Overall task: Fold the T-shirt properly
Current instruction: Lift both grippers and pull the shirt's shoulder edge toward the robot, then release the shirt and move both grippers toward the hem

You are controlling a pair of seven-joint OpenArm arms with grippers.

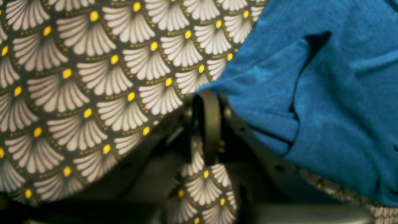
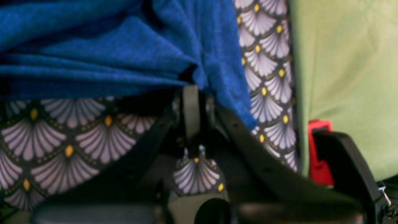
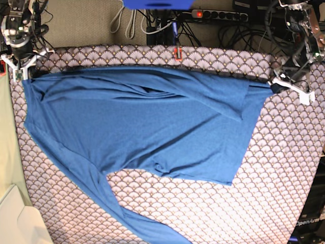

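1. Two arms out, both at the far edge of the table, one at each top corner of the T-shirt (image 3: pixel 147 122).
2. My right gripper (image 3: pixel 20 68) is held well above the table at the far corner on the base view's left, wrist pointing down at the cloth.
3. Right wrist view: my jaws are together, clamped on a bunched fold of the T-shirt (image 2: pixel 124 46); fabric gathers into pleats right at the fingertips (image 2: pixel 190 93).
4. My left gripper (image 3: pixel 277 84) is at the opposite far corner, arm reaching in from above, white finger pieces held well above the table.
5. Left wrist view: the T-shirt (image 1: pixel 326 109) edge sits at the tip of my dark finger (image 1: pixel 210 124). Jaws look nearly together, but I cannot tell whether they are clamped on the cloth or just touching it.
6. T-shirt lies spread on the patterned tablecloth (image 3: pixel 284 168), top edge stretched between my two grippers, some wrinkles near the middle of that edge.
7. One long sleeve runs from the left side down to the near edge of the base view.
8. Green surface (image 2: pixel 348 77) lies beside the tablecloth in the right wrist view.
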